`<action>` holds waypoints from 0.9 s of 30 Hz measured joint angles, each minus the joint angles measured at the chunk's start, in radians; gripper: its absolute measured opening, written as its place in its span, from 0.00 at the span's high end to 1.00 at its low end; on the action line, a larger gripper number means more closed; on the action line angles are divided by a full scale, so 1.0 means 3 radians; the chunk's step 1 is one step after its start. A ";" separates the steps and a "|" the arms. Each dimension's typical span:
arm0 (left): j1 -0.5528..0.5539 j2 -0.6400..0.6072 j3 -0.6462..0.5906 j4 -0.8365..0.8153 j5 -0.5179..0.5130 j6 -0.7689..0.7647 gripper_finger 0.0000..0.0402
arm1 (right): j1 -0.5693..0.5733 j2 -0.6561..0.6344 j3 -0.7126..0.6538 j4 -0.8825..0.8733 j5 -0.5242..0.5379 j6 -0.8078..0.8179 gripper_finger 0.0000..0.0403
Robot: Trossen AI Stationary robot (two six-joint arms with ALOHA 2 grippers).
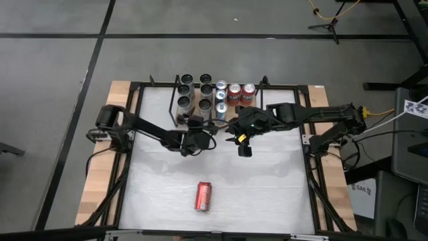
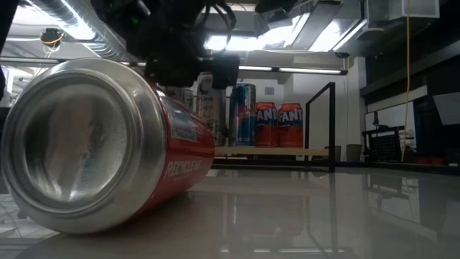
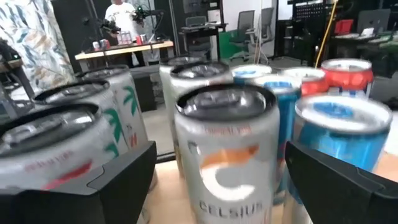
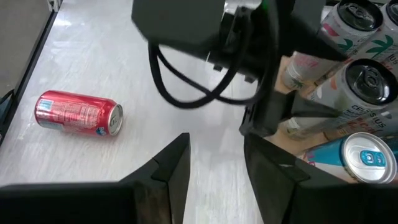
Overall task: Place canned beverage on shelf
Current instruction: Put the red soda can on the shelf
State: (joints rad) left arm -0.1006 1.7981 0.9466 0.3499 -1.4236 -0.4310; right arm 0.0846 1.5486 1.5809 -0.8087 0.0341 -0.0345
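Observation:
A red can (image 1: pixel 202 195) lies on its side on the white tabletop near the front edge; it also shows in the right wrist view (image 4: pixel 78 114) and large in the low view (image 2: pixel 108 144). The shelf (image 2: pixel 267 152), a light-wood board at the far middle, bears several upright cans. My left gripper (image 1: pixel 194 124) is level at the shelf's near side, open. Its fingers stand on either side of a white Celsius can (image 3: pixel 227 155) that rests upright on the board, with a gap on each side. My right gripper (image 1: pixel 244 150) hangs above the table's middle, pointing slantwise down. Its fingers (image 4: pixel 217 152) stand a little apart with nothing between them.
White, blue and orange Fanta cans (image 1: pixel 241 94) crowd the shelf in rows. A black rod frame (image 1: pixel 134 120) runs round the table. Bare tabletop (image 1: pixel 267 187) lies around the red can. A person (image 3: pixel 122 12) stands at a desk far behind the table.

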 joint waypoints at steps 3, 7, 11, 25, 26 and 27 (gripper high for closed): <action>-0.0001 -0.0123 0.0000 0.0005 0.0016 0.0134 0.13 | 0.0000 0.0000 0.0000 -0.0002 0.0000 0.0000 0.63; -0.0024 -0.0318 0.0000 0.0011 0.0143 0.0518 0.13 | 0.0001 0.0000 0.0000 -0.0003 -0.0001 0.0000 0.63; -0.0097 -0.0584 0.0000 0.0012 0.0274 0.1108 0.13 | 0.0001 0.0000 0.0000 -0.0005 -0.0001 0.0000 0.63; -0.0435 -0.1711 0.0000 -0.0005 0.0107 0.2731 0.13 | 0.0000 0.0000 -0.0001 -0.0011 0.0000 0.0000 0.63; -0.0443 -0.1792 0.0000 -0.0007 0.0071 0.2785 0.13 | 0.0001 0.0000 0.0000 -0.0011 0.0000 0.0000 0.63; -0.0453 -0.1878 0.0000 -0.0020 0.0063 0.2834 0.13 | 0.0000 0.0000 -0.0001 -0.0010 0.0000 0.0000 0.63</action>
State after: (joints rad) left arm -0.2364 1.2346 0.9466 0.3440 -1.4047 0.4192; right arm 0.0845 1.5486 1.5806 -0.8116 0.0341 -0.0345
